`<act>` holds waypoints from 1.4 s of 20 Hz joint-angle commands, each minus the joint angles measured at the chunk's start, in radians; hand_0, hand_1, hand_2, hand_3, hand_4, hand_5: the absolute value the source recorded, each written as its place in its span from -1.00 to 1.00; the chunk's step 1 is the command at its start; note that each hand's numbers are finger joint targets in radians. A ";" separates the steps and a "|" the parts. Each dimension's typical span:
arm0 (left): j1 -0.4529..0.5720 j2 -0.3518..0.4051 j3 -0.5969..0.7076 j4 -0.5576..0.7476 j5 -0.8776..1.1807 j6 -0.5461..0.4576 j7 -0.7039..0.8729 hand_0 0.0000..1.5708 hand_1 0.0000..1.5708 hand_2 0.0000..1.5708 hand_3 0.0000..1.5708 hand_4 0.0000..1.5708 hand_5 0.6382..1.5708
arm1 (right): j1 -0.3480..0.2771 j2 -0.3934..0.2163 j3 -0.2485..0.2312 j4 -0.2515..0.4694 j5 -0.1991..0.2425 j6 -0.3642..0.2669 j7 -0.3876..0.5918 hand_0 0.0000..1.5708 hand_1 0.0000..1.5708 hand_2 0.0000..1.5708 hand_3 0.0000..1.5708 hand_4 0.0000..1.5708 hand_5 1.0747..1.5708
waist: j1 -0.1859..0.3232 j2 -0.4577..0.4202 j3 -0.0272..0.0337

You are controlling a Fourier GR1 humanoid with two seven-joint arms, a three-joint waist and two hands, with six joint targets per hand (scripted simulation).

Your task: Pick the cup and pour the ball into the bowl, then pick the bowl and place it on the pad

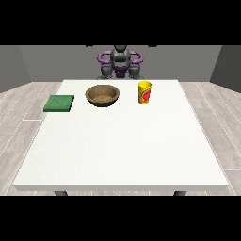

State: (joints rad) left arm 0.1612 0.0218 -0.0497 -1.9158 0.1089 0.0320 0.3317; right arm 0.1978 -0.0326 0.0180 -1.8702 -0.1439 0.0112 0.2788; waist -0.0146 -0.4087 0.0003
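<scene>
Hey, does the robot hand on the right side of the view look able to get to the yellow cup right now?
Probably yes. The cup stands upright near the table's far edge, on the robot's side, apart from the bowl, with nothing in front of it. The robot hands themselves do not show clearly, so the start pose is uncertain.

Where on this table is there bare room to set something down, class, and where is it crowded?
The whole near half of the white table, in front of the green pad, wooden bowl and yellow cup, is bare. So is the stretch right of the cup. The only crowding is that far row.
</scene>
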 commanded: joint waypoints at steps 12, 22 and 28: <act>-0.048 -0.022 -0.073 0.163 -0.101 0.057 -0.500 -1.00 -1.00 -1.00 -1.00 -1.00 0.89 | -0.009 -0.047 -0.144 0.075 -0.090 0.165 -0.351 -1.00 -1.00 -1.00 -1.00 -0.53 1.00 | -0.028 0.392 0.0001; -0.243 -0.021 -0.061 0.454 -0.145 0.203 -0.689 -1.00 -1.00 -1.00 -1.00 -1.00 0.84 | -0.062 -0.107 -0.202 0.237 -0.110 0.301 -0.511 -1.00 -1.00 -1.00 -1.00 -0.64 1.00 | -0.090 0.486 -0.0002; -0.391 0.040 0.098 0.632 -0.108 0.113 -0.798 -1.00 -1.00 -1.00 -1.00 -1.00 0.79 | -0.185 -0.126 -0.252 0.309 -0.105 0.285 -0.566 -1.00 -1.00 -1.00 -1.00 -0.71 1.00 | -0.074 0.577 -0.0004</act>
State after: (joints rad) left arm -0.1338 0.0336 -0.0166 -1.3914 -0.0135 0.1570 -0.3988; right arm 0.0703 -0.1681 -0.2299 -1.6085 -0.2773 0.3040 -0.2177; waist -0.0831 0.1002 0.0000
